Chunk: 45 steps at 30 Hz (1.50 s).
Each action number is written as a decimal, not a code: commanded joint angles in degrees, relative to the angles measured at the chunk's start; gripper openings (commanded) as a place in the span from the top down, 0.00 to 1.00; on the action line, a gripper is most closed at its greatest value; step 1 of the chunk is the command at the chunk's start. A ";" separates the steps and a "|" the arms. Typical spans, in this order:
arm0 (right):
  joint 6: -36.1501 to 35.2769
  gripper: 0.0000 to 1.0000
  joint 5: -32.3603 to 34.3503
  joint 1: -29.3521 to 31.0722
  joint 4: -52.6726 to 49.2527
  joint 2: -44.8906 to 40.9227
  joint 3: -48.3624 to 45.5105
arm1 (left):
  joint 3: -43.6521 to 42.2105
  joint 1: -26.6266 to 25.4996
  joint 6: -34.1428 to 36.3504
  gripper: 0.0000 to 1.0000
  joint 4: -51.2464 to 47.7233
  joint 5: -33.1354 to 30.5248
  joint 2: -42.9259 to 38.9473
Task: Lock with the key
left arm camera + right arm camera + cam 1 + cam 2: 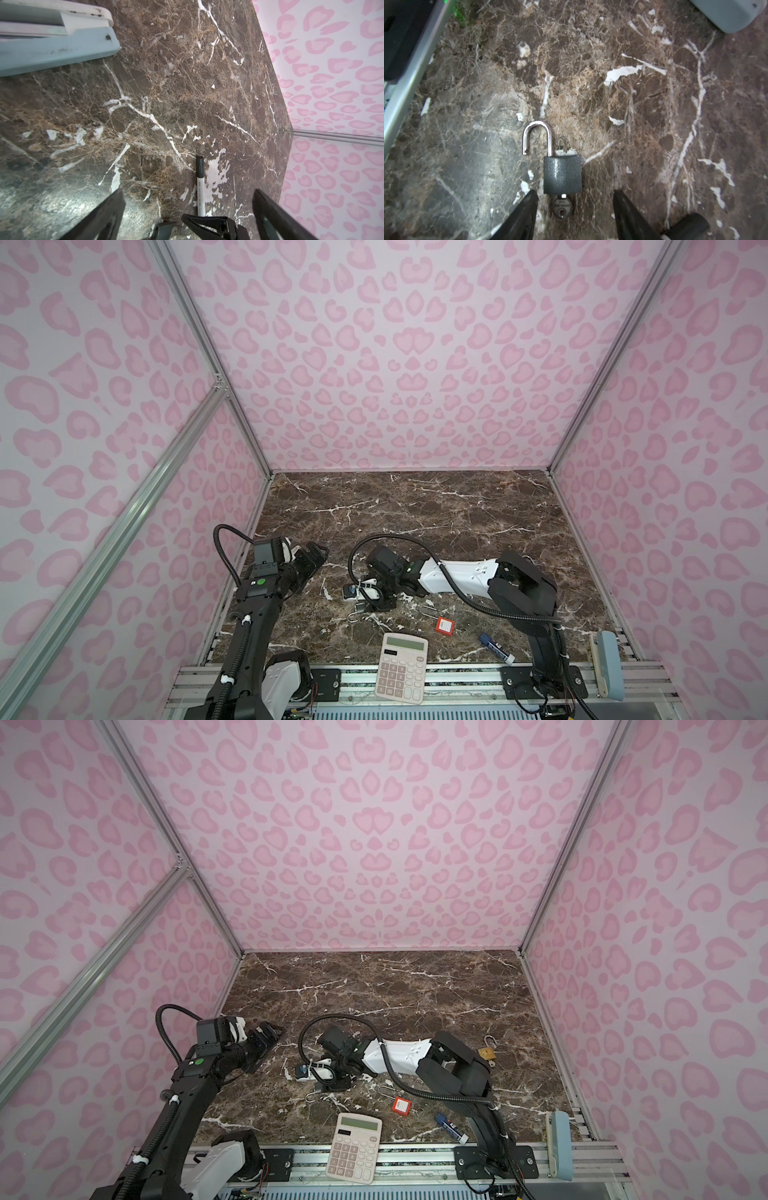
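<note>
A dark grey padlock [562, 175] lies flat on the marble table with its silver shackle [537, 137] swung open. The key [562, 207] sits in the keyhole at the body's base. My right gripper [575, 194] is low over the table, its jaws apart on either side of the key head and touching neither key nor lock. In both top views this gripper [370, 605] covers the lock body and only the shackle [353, 617] pokes out toward the front. My left gripper [318, 553] hovers at the left side, wide open and empty [189, 194].
A red padlock [444, 626], a calculator [401, 668], a blue marker [496, 648] and a light blue stapler [607, 664] lie along the front. A brass padlock [487, 1052] sits behind the right arm. A white pen [200, 187] and a black clip [207, 222] lie under the left gripper.
</note>
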 commanded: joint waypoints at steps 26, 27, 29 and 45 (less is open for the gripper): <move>-0.97 0.52 -1.34 0.68 -8.68 6.25 7.01 | -0.71 0.20 1.32 0.09 -1.30 2.46 -2.03; -1.14 0.52 -1.40 0.70 -8.81 6.32 7.01 | -0.68 0.21 1.48 0.09 -1.44 2.47 -2.03; -1.33 0.55 -1.43 0.75 -9.37 6.79 7.06 | -0.54 0.19 1.83 0.09 -1.92 2.45 -2.16; 4.64 0.70 -2.83 -1.67 -7.90 2.69 8.28 | 3.13 0.19 3.00 0.09 -4.92 3.14 -4.13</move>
